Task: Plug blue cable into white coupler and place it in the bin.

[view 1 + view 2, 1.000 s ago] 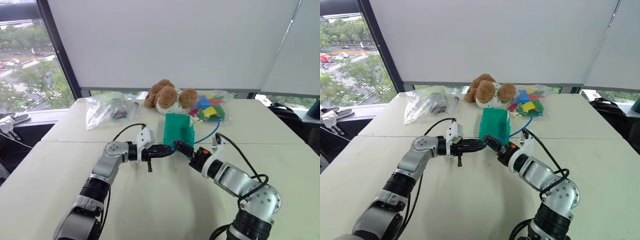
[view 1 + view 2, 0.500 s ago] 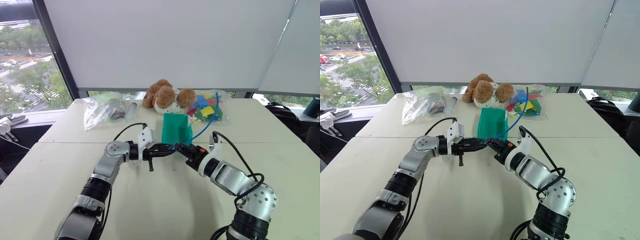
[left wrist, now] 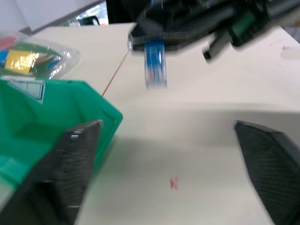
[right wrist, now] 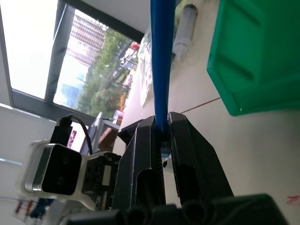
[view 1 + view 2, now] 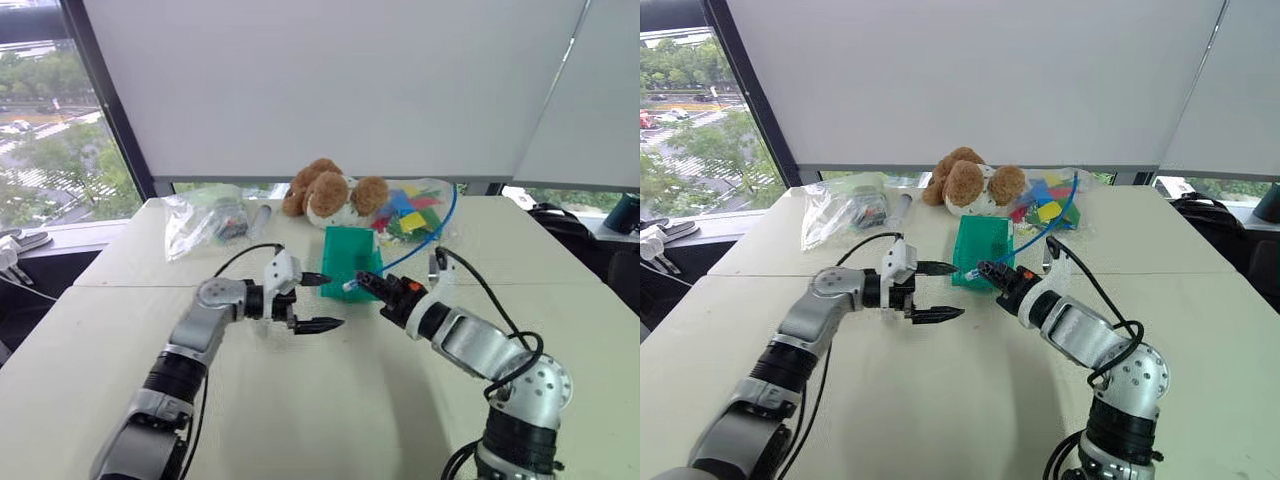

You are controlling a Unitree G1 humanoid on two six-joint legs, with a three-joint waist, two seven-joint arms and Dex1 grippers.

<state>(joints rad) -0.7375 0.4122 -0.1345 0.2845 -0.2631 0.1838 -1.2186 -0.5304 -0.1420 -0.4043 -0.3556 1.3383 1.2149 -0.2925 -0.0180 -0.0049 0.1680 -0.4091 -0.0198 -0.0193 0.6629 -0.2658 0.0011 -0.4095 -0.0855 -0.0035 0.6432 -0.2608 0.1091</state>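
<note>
My right gripper (image 5: 362, 286) is shut on the blue cable (image 4: 161, 70), held just in front of the teal bin (image 5: 352, 258). From the fingers the cable (image 5: 447, 222) arcs up and back over the table. A small whitish bit at the gripper's tip (image 5: 347, 287) looks like the white coupler, though it is too small to be sure. My left gripper (image 5: 322, 302) stands open a short way to the left, with nothing between its fingers. In the left wrist view the bin (image 3: 42, 117) lies beside one finger (image 3: 75, 159), and the cable end (image 3: 154, 65) hangs blurred ahead.
A brown plush dog (image 5: 330, 195) sits behind the bin. Beside it lies a clear bag of coloured pieces (image 5: 415, 208). A second clear bag (image 5: 205, 220) and a syringe-like tube (image 5: 262, 215) lie at the back left. The table's near half is bare.
My right gripper shut on the cable end and lifted slightly toward the bin. My left gripper then opened. The cable's free length swung upward.
</note>
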